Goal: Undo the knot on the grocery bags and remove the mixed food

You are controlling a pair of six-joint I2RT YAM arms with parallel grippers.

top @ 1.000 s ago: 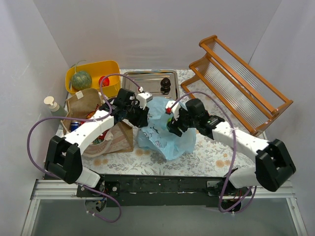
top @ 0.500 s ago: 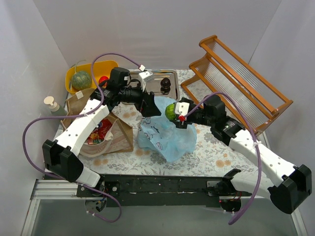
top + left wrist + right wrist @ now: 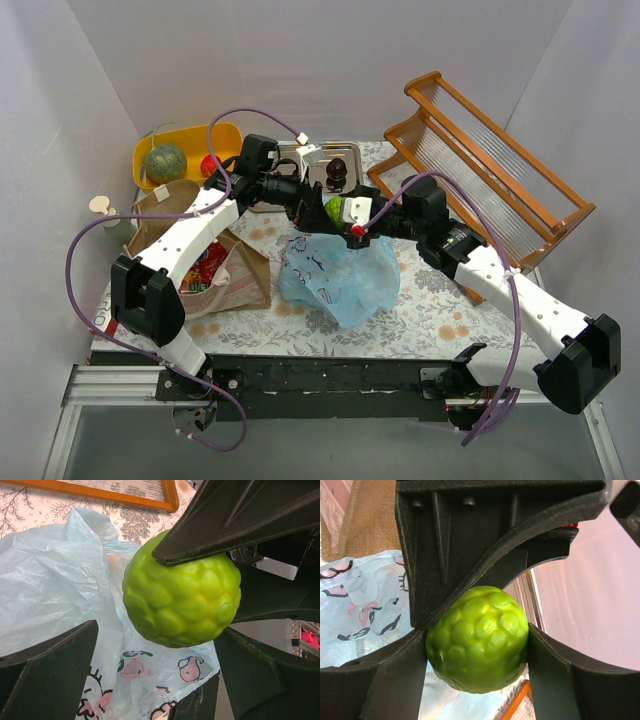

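A knobbly, glossy green fruit (image 3: 477,637), round as a ball, sits clenched between the right fingers (image 3: 555,680). It's at mid-frame, above the crinkly light blue plastic bag (image 3: 340,280) (cartoon print showing) on the counter (image 3: 440,310). The left fingers (image 3: 50,670) are spread wide either side of it. Half a second back it hung lower, at the bag's rim. Now it's nearer the steel tray (image 3: 352,152), and the left arm has closed in.
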